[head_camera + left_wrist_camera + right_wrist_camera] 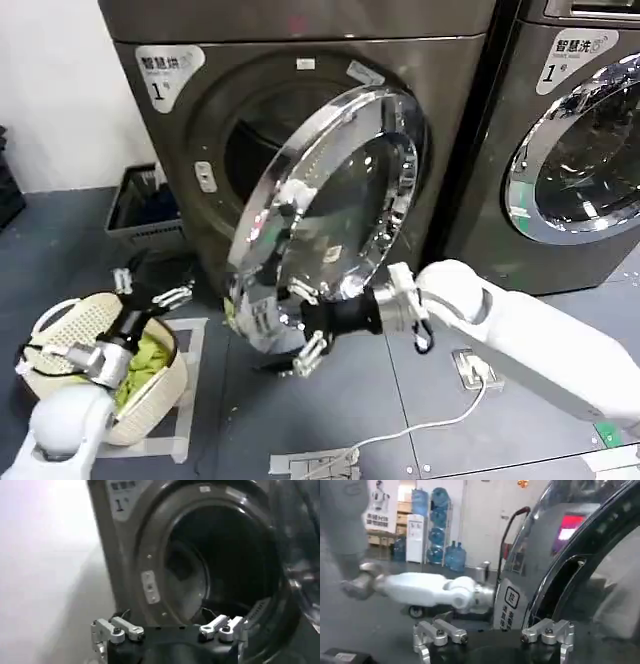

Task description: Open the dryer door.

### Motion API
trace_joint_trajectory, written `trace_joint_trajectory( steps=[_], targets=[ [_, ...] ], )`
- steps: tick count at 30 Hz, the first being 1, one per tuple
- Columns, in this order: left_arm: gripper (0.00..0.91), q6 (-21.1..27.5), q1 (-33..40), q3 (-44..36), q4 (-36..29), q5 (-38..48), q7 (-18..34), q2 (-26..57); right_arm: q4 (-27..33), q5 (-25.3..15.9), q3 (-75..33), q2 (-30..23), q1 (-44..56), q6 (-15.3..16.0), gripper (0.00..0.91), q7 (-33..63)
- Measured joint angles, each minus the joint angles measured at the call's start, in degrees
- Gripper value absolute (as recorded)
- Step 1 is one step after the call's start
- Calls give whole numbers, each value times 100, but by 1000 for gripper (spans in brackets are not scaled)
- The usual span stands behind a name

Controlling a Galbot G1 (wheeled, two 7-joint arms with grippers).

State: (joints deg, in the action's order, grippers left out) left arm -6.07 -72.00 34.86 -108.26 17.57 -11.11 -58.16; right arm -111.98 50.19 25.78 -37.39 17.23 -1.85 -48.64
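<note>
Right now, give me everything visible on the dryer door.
The dryer door is round, with a shiny chrome-looking ring around a clear, domed window. It is swung partly open, hinged on its right side, its free edge out toward the robot, exposing the dark drum opening of the grey dryer. The right gripper, fingers spread, sits at the door's lower edge; whether it touches the rim is hard to tell. The left gripper hovers open over a laundry basket, apart from the door.
</note>
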Motion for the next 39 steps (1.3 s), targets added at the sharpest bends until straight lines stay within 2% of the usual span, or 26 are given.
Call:
trace_joint_trajectory(
  steps=[10,17,27,33,39],
  targets=[
    [907,-4,707,-1024,315,-38,-174,228,-386,25,-1295,746,990,-365,907,-201],
    [907,-35,1297,-1787,532,-46,-252,264,-435,31,-3005,1309,2569,-685,907,-196],
    [907,-101,1863,-2661,638,-62,-359,237,-328,-26,-4737,1792,4308,-893,907,637],
    [907,-262,2186,-3212,782,-34,-410,257,-333,-124,-6353,1645,5862,-956,907,613],
    [907,-317,2497,-3644,829,70,-413,214,-461,-269,-8129,1011,7522,-1110,907,560]
  ],
)
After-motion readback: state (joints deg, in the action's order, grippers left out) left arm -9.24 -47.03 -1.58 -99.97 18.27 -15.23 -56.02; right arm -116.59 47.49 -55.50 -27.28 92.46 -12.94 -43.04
